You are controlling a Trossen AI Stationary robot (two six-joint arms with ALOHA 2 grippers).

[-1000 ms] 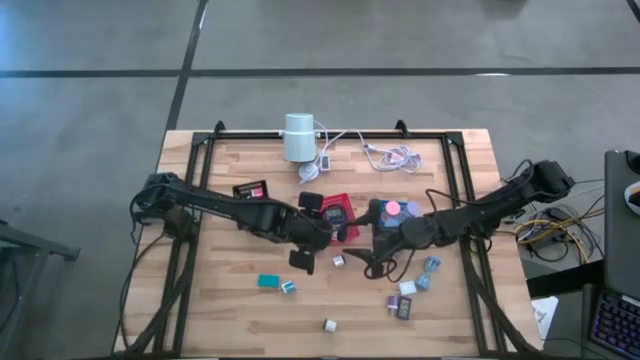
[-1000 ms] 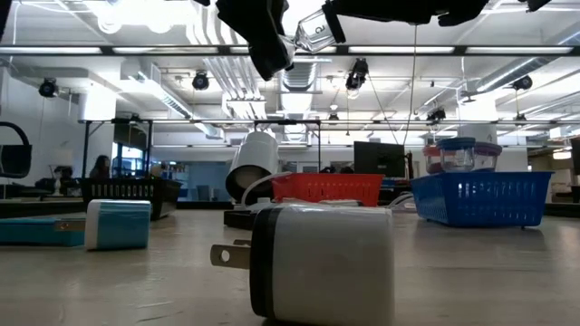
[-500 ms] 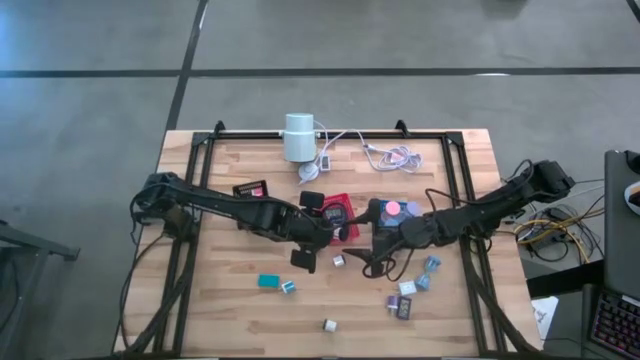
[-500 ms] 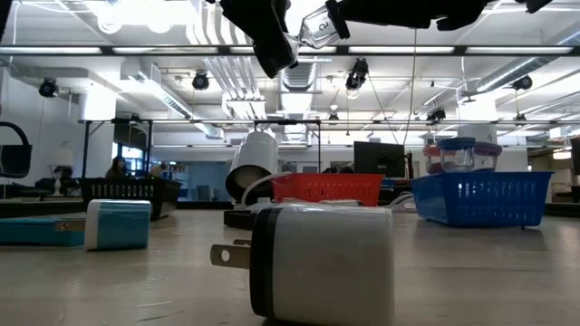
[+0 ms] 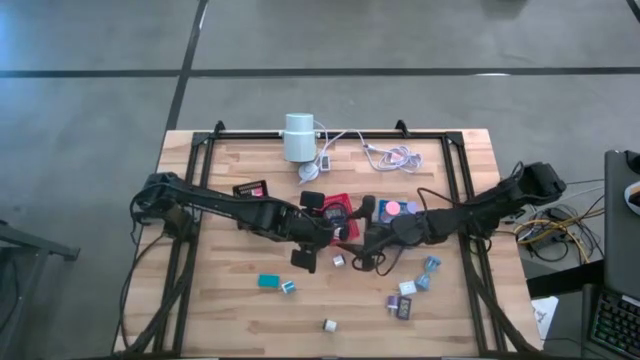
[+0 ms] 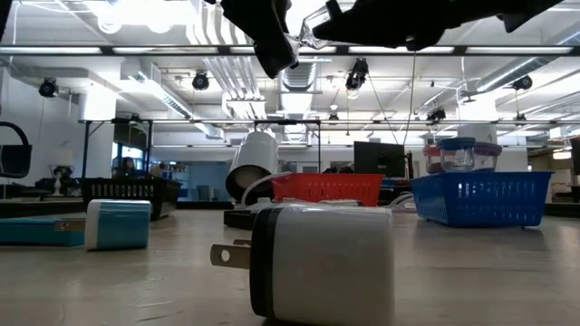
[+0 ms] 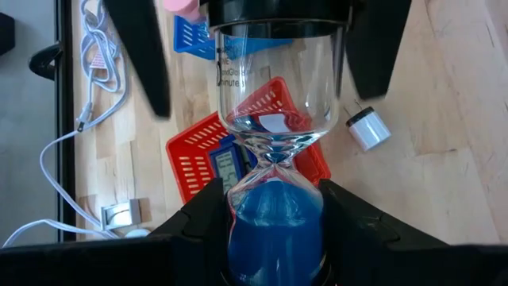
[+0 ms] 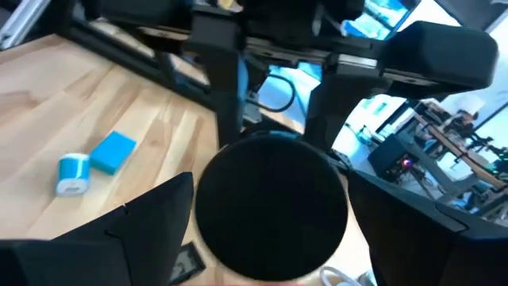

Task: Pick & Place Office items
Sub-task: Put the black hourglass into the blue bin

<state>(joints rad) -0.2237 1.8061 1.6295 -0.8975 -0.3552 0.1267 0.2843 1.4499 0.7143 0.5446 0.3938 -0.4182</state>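
Both arms meet above the middle of the tabletop point(image 5: 230, 300). The left tool point(image 7: 274, 210) grips a sand timer point(image 7: 274, 119) at its blue-filled bulb; the clear glass bulb and the black cap point toward the right arm. In the high view this tool point(image 5: 338, 233) is just beside the red tray point(image 5: 335, 203).

The right tool point(image 8: 270, 195) stands wide open, one finger point(image 8: 151, 226) on each side of the timer's black cap point(image 8: 272, 206). I cannot tell if the fingers touch the cap. In the high view this tool point(image 5: 368, 235) is between the red tray and the blue tray point(image 5: 384, 206), and a pink disc point(image 5: 393, 208) lies in the blue tray.

In the low view both tools are up high, and the glass bulb point(image 6: 313, 25) shows between them, well above the tabletop.

Other office items lie on the wood. A teal block point(image 5: 269, 281) and a small teal-and-white piece point(image 5: 288, 287) are near the front left. A white plug point(image 5: 329, 325) lies alone at the front, and it is large in the low view point(image 6: 317, 263). A few small pieces point(image 5: 405, 300) are at the front right. A small white piece point(image 5: 339, 261) lies just under the two tools.
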